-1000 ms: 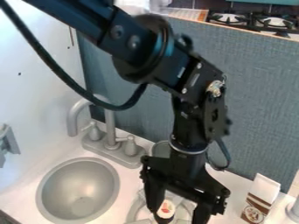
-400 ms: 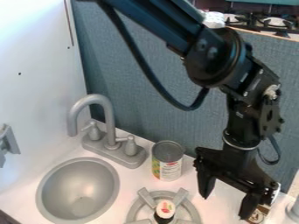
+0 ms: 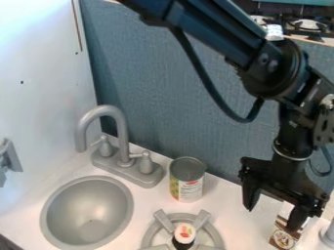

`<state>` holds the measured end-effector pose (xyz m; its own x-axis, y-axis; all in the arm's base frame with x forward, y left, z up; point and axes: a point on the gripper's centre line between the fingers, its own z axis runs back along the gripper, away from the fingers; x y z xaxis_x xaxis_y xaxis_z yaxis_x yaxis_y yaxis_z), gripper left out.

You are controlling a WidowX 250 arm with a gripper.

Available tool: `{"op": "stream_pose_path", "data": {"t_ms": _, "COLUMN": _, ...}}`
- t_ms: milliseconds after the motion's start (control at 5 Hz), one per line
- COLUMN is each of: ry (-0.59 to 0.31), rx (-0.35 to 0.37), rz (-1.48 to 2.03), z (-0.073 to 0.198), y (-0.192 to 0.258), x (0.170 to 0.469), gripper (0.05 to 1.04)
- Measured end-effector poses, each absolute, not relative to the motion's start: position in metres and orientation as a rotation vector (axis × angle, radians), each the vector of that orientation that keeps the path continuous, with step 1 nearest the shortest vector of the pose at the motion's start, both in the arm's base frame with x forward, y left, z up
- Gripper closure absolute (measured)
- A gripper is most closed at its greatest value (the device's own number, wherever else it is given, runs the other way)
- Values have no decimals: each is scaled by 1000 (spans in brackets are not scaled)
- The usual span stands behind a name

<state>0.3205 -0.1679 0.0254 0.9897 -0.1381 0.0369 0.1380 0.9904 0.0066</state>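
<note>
The gripper (image 3: 273, 217) hangs at the right side of the counter, open, its two fingers spread well apart. One finger overlaps the upper part of a brown and white carton (image 3: 284, 235); whether they touch I cannot tell. Left of the gripper stands an upright tin can (image 3: 187, 179) with a colourful label. A small dark sushi roll with a white top (image 3: 184, 233) stands at the middle of the grey burner grate (image 3: 214, 237).
A grey sink basin (image 3: 87, 213) lies at the left, with a curved faucet (image 3: 120, 132) behind it. A blue-grey panel (image 3: 170, 107) backs the counter. Part of a white cylindrical object (image 3: 328, 234) stands at the right edge.
The arm and gripper have moved right, from above the burner and sushi roll to beside the carton. The tin can, largely hidden before, came into view. The gripper has stayed open.
</note>
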Motion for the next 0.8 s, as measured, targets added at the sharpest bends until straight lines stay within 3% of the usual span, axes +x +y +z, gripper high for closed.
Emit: {"op": "stream_pose_path", "data": {"t_ms": 800, "ry": -29, "rx": 17, "rz": -200, "z": 0, "y": -186, "x": 358, "gripper": 81}}
